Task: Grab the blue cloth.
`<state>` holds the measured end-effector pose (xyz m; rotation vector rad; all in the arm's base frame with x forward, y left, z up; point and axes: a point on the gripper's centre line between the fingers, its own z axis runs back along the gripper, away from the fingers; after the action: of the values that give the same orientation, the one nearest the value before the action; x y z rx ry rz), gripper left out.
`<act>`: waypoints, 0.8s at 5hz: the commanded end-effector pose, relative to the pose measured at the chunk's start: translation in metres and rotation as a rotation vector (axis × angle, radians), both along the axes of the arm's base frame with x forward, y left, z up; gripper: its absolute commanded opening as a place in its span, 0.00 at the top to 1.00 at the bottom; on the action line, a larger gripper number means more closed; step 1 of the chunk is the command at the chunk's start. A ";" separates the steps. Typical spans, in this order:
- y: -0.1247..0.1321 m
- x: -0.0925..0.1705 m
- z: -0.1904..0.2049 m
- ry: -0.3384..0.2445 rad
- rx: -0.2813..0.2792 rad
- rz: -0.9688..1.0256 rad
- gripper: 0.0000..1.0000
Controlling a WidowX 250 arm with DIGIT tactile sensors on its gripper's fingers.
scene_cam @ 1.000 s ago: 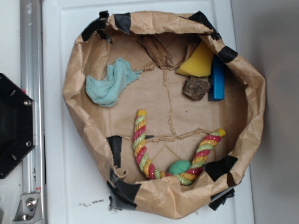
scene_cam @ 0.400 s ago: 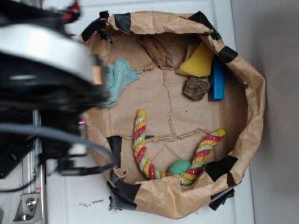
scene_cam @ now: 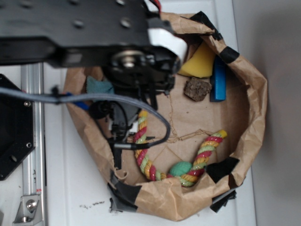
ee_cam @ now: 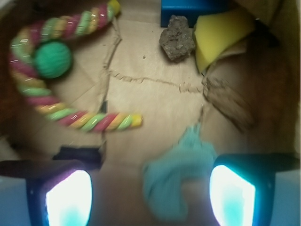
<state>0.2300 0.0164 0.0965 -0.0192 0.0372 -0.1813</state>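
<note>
The blue cloth (ee_cam: pixel 176 174) is a crumpled pale aqua washcloth lying on the brown paper floor. In the wrist view it sits low and right of centre, between my two fingers and closer to the right one. My gripper (ee_cam: pixel 150 197) is open, above the cloth, and nothing is held. The left fingertip (ee_cam: pixel 68 200) and the right fingertip (ee_cam: pixel 233 195) glow bright at the bottom corners. In the exterior view my arm (scene_cam: pixel 94 33) covers the upper left of the bag. Only a corner of the blue cloth (scene_cam: pixel 99 85) shows beneath it, and the fingers are hidden.
A low crumpled paper bag wall (scene_cam: pixel 254 94) rings everything. Inside lie a striped rope toy (ee_cam: pixel 70 117), a green ball (ee_cam: pixel 52 59), a brown rock-like chunk (ee_cam: pixel 177 37), a yellow sponge wedge (ee_cam: pixel 221 35), a blue block (scene_cam: pixel 219 80) and a bark piece (ee_cam: pixel 230 103).
My arm has swung in from the left and further right over the bag. It now covers most of the cloth, which lay fully in view a second ago.
</note>
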 end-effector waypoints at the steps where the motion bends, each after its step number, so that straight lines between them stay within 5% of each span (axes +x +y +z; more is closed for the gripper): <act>1: 0.004 -0.015 -0.052 -0.002 0.054 -0.111 0.00; 3: 0.028 -0.022 -0.072 0.042 0.103 -0.126 0.00; 4: 0.041 -0.019 -0.077 0.033 0.146 -0.079 1.00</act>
<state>0.2083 0.0514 0.0154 0.1174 0.1113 -0.2891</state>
